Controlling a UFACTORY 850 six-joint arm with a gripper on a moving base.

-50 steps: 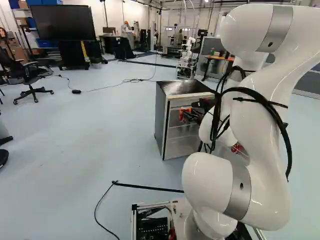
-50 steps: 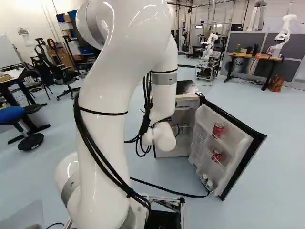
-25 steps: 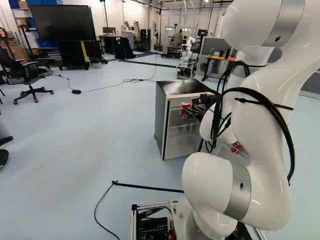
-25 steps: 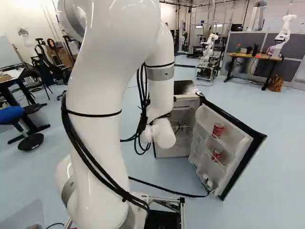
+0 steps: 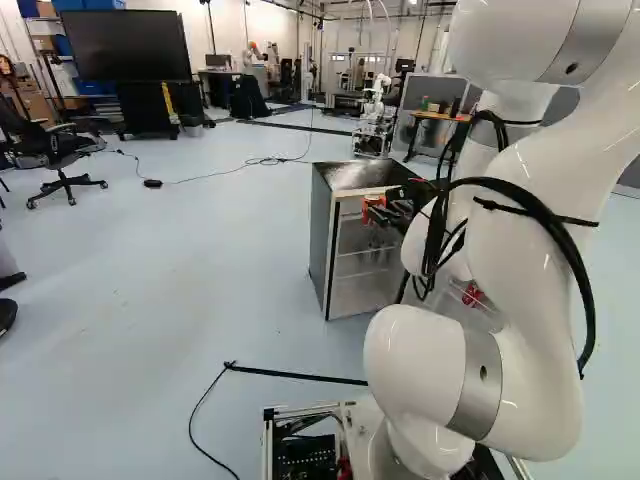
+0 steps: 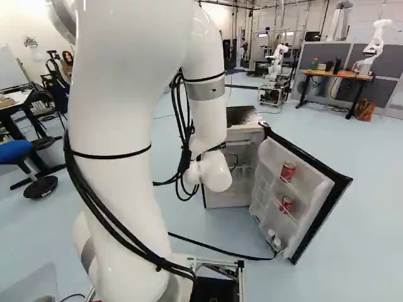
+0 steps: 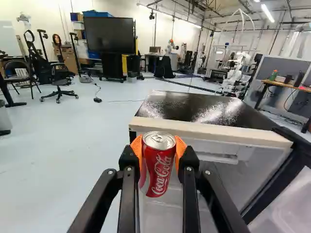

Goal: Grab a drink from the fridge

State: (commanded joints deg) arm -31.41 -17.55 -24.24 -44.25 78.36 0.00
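Note:
My gripper point(image 5: 378, 212) shows in the left base view at the front of the fridge point(image 5: 322, 240). In the wrist view the gripper point(image 7: 159, 154) is shut on a red drink can point(image 7: 158, 167), an orange pad pressed to each side. The can is upright, just in front of the fridge's upper front edge point(image 7: 209, 132). Behind it the fridge stands open, its inside partly hidden by the can and fingers. In the right base view the fridge door point(image 6: 293, 195) is swung wide, with two red cans point(image 6: 288, 170) on its shelves; the arm hides the gripper there.
A black cable point(image 6: 220, 251) runs over the floor to the door's foot. Another robot point(image 6: 275, 69) stands beyond the fridge, and one more point(image 6: 375, 45) by a wooden table point(image 6: 337, 75). Office chairs point(image 5: 62, 160) and a large screen point(image 5: 125, 45) are farther off at the left.
The arm has shifted, and the gripper has risen, carrying the can. Fridge, door and base have stayed put.

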